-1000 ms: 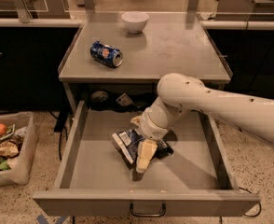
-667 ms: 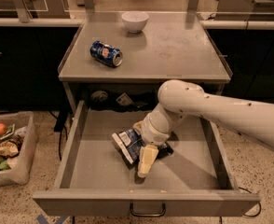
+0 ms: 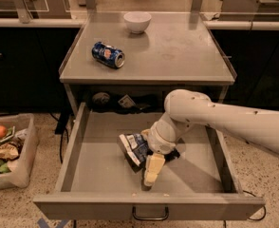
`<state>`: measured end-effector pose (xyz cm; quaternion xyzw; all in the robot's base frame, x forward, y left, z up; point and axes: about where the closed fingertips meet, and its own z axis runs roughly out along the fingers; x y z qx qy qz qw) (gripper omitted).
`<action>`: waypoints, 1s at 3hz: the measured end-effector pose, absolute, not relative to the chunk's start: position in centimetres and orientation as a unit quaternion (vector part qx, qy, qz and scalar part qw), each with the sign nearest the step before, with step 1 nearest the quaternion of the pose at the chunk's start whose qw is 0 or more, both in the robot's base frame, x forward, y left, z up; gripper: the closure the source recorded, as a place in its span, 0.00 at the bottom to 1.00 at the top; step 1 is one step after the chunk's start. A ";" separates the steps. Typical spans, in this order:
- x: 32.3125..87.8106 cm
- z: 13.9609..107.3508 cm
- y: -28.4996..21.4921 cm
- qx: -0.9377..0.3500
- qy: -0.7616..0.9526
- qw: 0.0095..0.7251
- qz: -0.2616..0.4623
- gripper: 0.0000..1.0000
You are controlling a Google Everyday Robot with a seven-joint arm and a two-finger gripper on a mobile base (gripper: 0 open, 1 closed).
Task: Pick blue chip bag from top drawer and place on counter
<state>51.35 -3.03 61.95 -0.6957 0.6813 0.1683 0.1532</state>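
Observation:
The blue chip bag point(image 3: 132, 147) lies crumpled in the middle of the open top drawer point(image 3: 78, 144), its white panel facing left. My gripper point(image 3: 150, 171) reaches down into the drawer from the right, over the bag's middle and touching it. My white arm point(image 3: 215, 115) hides the bag's right part. The counter point(image 3: 177, 51) is the grey tabletop above the drawer.
A blue soda can point(image 3: 108, 54) lies on its side on the counter's left, and a white bowl point(image 3: 137, 22) stands at its back. Dark items point(image 3: 123, 101) sit at the drawer's back. A bin of scraps point(image 3: 6, 148) stands on the floor to the left.
My arm and gripper have shifted slightly right and toward the drawer's front. The chip bag has stayed in about the same place.

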 end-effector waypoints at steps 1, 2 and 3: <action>51.3 61.9 -3.0 -0.696 0.681 0.153 0.168 0.20; 51.3 61.9 -3.0 -0.696 0.681 0.153 0.168 0.42; 51.3 61.9 -3.0 -0.696 0.681 0.153 0.168 0.66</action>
